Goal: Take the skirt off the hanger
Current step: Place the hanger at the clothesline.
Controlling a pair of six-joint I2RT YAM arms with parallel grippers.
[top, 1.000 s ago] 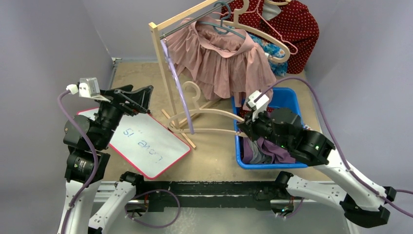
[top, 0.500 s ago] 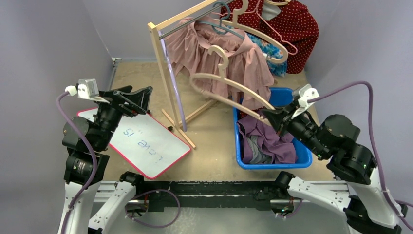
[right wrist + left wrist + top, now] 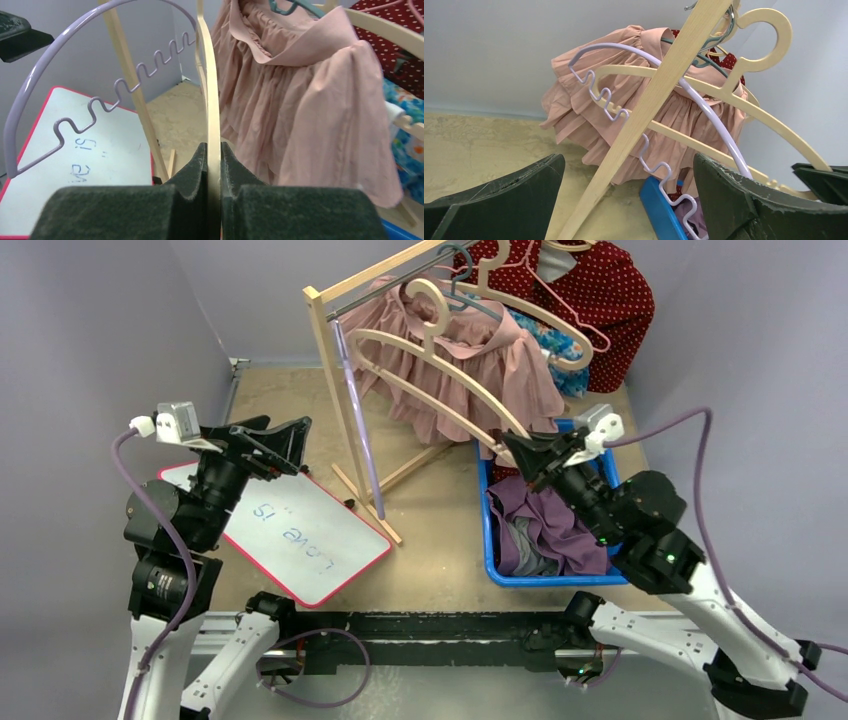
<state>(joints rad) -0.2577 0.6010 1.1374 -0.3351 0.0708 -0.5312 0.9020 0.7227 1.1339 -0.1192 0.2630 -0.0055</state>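
Right claw (image 3: 214, 147) clamped on a cream wooden hanger (image 3: 212, 100), its top cut off above the claw; left claw (image 3: 628, 165) spread apart.

The surface (image 3: 440, 570) is viewed from above at 6 o'clock. The left wrist view is aimed toward 2 o'clock; the right, close against the cream hanger (image 3: 212, 100), toward 10 o'clock. The pink skirt (image 3: 522, 370) is shared by all.

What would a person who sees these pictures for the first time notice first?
The right pincer, shut on a cream hanger, holds it up in front of the pink skirt on the rack at the back. Below it a blue bin holds purple clothes, and the left pincer hangs open by a whiteboard.
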